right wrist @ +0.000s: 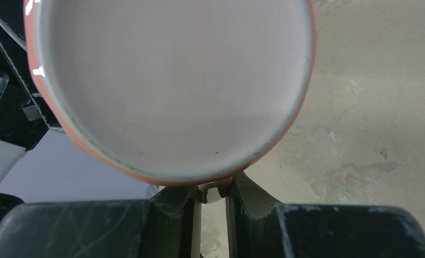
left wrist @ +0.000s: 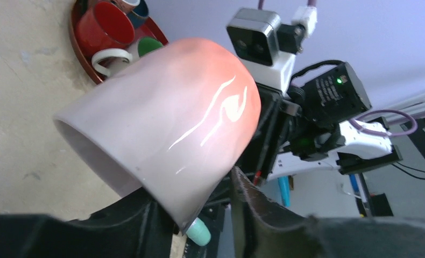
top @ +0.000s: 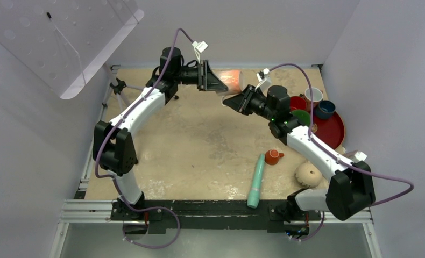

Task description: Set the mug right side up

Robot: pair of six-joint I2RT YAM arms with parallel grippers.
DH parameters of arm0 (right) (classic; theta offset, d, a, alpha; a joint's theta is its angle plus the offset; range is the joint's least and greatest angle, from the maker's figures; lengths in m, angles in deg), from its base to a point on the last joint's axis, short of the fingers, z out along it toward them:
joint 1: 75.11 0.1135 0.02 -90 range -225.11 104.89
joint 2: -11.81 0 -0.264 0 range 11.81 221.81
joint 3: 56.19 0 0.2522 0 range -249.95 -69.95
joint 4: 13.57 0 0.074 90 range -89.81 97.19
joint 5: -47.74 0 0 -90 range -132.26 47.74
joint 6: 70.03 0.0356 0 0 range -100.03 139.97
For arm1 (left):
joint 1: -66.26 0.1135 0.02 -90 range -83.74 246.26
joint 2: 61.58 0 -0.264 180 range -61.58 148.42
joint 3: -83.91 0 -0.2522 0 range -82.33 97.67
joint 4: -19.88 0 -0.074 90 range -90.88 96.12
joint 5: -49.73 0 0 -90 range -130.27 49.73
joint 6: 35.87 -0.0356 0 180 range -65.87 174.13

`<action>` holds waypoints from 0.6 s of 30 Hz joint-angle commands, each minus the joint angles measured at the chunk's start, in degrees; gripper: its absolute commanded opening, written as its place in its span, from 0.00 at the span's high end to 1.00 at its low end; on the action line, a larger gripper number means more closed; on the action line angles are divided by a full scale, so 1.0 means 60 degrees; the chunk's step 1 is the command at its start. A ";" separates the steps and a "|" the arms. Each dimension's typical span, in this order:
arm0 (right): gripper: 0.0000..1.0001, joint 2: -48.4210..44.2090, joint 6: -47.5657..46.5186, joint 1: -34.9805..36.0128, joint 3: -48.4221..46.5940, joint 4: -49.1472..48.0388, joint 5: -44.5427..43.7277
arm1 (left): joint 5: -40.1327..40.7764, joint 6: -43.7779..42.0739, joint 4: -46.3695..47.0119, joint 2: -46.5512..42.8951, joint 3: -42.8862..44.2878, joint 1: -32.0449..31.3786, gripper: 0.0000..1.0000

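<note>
The beige bulbous mug (top: 309, 174) sits on the table near my right arm's base. No opening of it shows, and neither gripper is near it. Both grippers are up at the far middle on a different, pale mug with a peach-pink glow (top: 231, 80), held tilted in the air. My left gripper (left wrist: 191, 188) has that mug's rim wall between its fingers, and it also shows in the top view (top: 220, 81). My right gripper (right wrist: 213, 189) is shut on the pale mug's small handle (right wrist: 214, 192), and it also shows in the top view (top: 234, 100).
A red tray (top: 340, 134) at the right holds red, green-lined and blue cups. A small orange cup (top: 273, 157) and a mint tube (top: 256, 181) lie near the front right. A small tripod (top: 119, 88) stands at the left edge.
</note>
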 commanded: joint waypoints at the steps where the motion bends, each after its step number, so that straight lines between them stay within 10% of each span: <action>1: 1.00 0.0260 -0.0132 0.0149 -0.0284 -0.1338 0.0618 | -0.0152 0.0361 0.0867 -0.0431 -0.0062 -0.0099 0.84; 5: 1.00 0.0311 -0.0322 0.0160 -0.0121 -0.0844 0.0543 | 0.0352 -0.1604 -0.2064 -0.0438 0.0421 -0.0084 1.00; 8: 0.61 0.0324 -0.0804 0.0162 -0.0252 0.0802 -0.0070 | 0.2323 -0.4922 -0.5702 -0.0407 0.1408 -0.0098 1.00; 12: 0.33 0.0344 -0.1456 0.0164 -0.0378 0.2667 -0.0572 | 0.4865 -0.8902 -0.7698 -0.0580 0.1744 -0.0248 1.00; 18: 0.24 -0.0275 -0.1948 0.0145 -0.1030 0.4438 -0.1848 | 0.6239 -1.4506 -0.9453 -0.1204 0.1006 -0.0815 1.00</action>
